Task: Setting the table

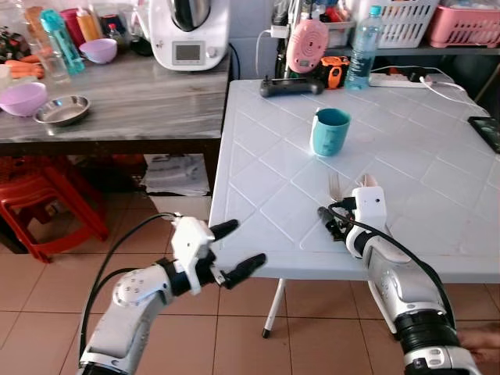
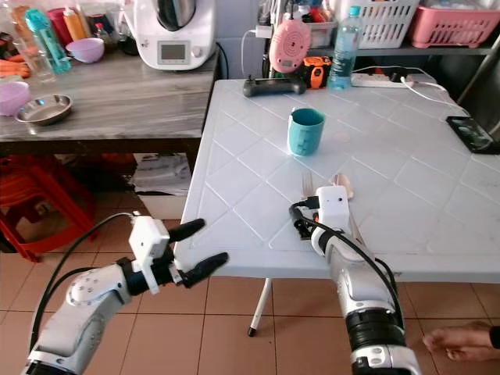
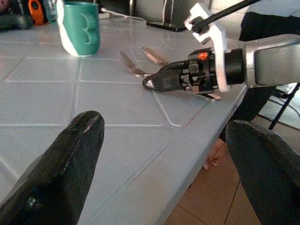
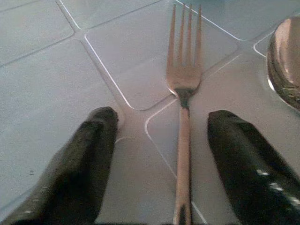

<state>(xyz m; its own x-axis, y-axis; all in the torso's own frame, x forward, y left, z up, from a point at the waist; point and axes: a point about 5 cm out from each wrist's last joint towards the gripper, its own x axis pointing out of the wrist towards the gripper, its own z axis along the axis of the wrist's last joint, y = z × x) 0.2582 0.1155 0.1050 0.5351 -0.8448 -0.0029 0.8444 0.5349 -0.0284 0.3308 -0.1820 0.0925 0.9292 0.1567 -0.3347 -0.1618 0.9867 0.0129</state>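
Note:
A metal fork lies on the white plastic table near its front edge. A spoon rests beside it on the right. My right gripper sits low on the table, open. Its two black fingers lie on either side of the fork's handle without touching it. A teal cup stands upright farther back. My left gripper hangs open and empty in the air, just off the table's front left edge. In the left wrist view it faces the right gripper across the tabletop.
At the table's back lie a black controller, a water bottle and a power strip; a phone lies at its right edge. A wooden counter with bowls stands left, red stools beneath. A person's foot shows low right.

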